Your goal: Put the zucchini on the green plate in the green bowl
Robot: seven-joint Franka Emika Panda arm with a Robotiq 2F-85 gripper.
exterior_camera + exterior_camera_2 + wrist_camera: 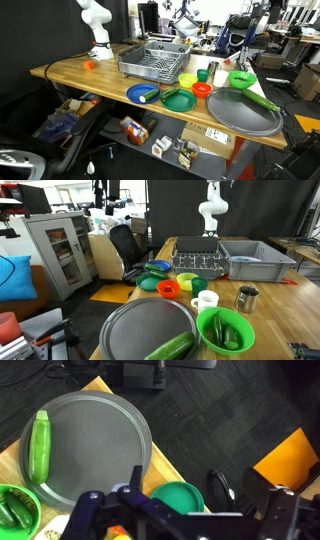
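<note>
Black gripper [180,512]: fingers apart, empty, partly hiding flat round mid-green plastic plate [178,494]. Small dark green toy zucchini [171,96] apparently on plate, hard to confirm. Bright lime-green plastic bowl [14,510] just beside large grey round tray [90,445].

- The arm [93,18] is looking dark.
- The gripper [185,510] is showing black, blocky fingers [88,508] at its two sides, shining a little blue.

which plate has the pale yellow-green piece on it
The blue plate. The green plate beside it carries the dark zucchini instead, and the grey tray holds a far longer green vegetable.
</note>
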